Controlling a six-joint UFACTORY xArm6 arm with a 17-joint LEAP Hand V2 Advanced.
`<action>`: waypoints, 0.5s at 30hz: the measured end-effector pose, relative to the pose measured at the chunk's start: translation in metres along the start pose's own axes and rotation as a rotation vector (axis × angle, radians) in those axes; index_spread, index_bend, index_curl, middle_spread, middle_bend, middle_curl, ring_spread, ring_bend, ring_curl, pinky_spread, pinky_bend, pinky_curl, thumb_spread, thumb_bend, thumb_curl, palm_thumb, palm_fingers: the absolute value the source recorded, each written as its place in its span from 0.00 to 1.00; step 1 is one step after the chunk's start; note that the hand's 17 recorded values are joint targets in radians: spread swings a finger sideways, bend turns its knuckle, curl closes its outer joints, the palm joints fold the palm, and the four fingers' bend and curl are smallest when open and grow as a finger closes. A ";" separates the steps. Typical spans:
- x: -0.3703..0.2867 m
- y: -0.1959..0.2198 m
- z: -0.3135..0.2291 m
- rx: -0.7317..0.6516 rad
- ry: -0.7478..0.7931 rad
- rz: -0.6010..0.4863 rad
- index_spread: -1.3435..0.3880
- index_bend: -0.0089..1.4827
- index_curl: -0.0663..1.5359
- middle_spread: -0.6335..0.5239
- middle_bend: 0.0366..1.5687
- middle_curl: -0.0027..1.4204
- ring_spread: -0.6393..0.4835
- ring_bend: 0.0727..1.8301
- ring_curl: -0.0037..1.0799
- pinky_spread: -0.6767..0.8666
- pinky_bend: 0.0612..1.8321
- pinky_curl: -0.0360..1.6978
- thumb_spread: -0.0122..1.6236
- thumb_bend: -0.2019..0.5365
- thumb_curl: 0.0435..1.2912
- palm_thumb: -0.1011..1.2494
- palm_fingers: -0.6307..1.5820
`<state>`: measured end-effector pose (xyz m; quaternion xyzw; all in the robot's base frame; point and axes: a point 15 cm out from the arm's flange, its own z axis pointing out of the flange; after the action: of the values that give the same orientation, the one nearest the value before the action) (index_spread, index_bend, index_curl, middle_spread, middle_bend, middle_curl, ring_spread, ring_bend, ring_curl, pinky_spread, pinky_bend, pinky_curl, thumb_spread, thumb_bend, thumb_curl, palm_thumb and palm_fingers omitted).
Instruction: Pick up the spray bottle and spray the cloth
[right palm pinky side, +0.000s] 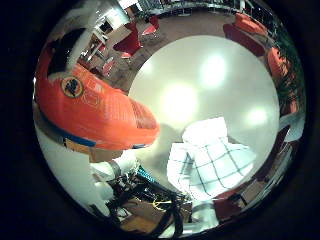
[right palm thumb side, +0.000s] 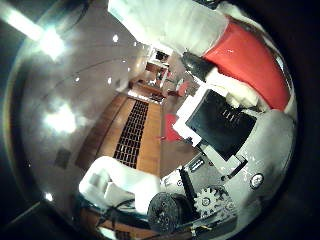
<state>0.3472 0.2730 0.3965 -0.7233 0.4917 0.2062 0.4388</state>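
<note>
The orange spray bottle (right palm pinky side: 95, 105) with a round dark label fills much of the little finger side palm view, close to the palm and held above the table. In the thumb side palm view its red-orange body (right palm thumb side: 245, 60) lies against my hand (right palm thumb side: 225, 140), whose black and white fingers (right palm thumb side: 222, 120) curl round it. The cloth (right palm pinky side: 212, 160), white with a green check, lies rumpled on the white round table (right palm pinky side: 190, 90), below and to the side of the bottle. Dark cables and gear show at the view's edge beside the cloth.
Red chairs (right palm pinky side: 130, 42) stand round the far side of the table, with more of them (right palm pinky side: 248, 25) further along. The thumb side palm view shows a wooden panel with a dark grille and bright lights on the ceiling.
</note>
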 end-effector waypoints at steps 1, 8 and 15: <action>0.004 -0.001 0.002 0.015 -0.002 -0.009 0.65 0.78 0.52 0.46 0.89 0.48 0.37 0.73 0.75 0.31 0.55 0.82 0.48 0.25 0.65 0.83 0.80; 0.027 0.003 0.027 0.097 -0.100 0.007 0.65 0.78 0.52 0.46 0.89 0.48 0.37 0.73 0.75 0.31 0.55 0.82 0.48 0.25 0.65 0.83 0.80; 0.059 0.000 0.046 0.129 -0.092 -0.026 0.65 0.78 0.52 0.46 0.89 0.48 0.37 0.73 0.75 0.31 0.55 0.82 0.48 0.25 0.66 0.83 0.79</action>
<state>0.3792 0.2805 0.3289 -0.6894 0.4739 0.2016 0.5094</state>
